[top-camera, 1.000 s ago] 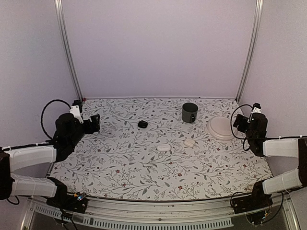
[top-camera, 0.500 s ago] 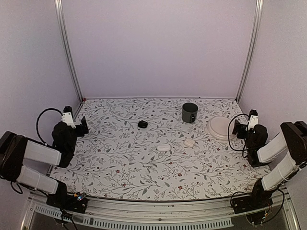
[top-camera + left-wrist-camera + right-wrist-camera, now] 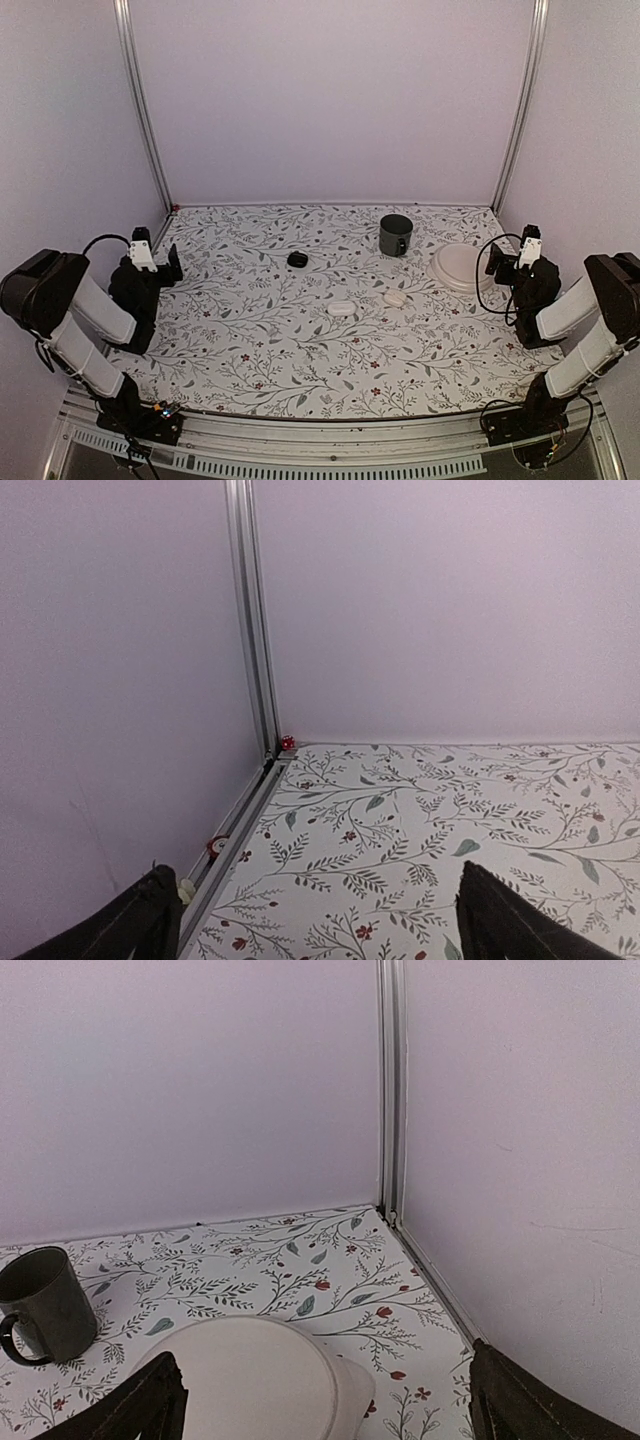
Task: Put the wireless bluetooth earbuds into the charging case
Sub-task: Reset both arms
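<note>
Both arms have folded back to the sides of the desk [image 3: 250, 370]. Your left pincer [image 3: 172, 265] and right pincer [image 3: 497, 263] stand wide open, empty. The charging case [image 3: 342, 308] lies mid-desk, long axis crosswise, marginally nearer your right arm.

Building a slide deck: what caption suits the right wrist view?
Open fingers frame a pale plate beside a dark mug on the floral table.
</note>
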Tool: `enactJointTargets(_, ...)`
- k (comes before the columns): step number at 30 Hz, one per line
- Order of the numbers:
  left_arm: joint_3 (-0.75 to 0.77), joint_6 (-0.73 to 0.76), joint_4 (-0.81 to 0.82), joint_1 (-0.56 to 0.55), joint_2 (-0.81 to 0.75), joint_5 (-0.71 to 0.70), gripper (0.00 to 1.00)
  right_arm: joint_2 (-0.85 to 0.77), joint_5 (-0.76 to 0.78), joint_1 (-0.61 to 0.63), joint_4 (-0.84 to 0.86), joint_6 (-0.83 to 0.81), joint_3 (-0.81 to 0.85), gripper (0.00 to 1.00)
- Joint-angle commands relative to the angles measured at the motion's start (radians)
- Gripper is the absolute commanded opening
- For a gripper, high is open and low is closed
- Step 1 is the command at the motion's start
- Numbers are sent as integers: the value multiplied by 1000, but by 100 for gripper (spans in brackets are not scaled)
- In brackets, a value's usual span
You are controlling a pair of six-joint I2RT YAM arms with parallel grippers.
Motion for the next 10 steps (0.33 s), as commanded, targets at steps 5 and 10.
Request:
enactJointTargets(5,36,-12,-39,18,-5,1,96,11,-18,-5,31,-6,4,99)
enactJointTargets(10,36,-12,-40,18,-6,1,96,11,-20,-5,30,-6,4,99)
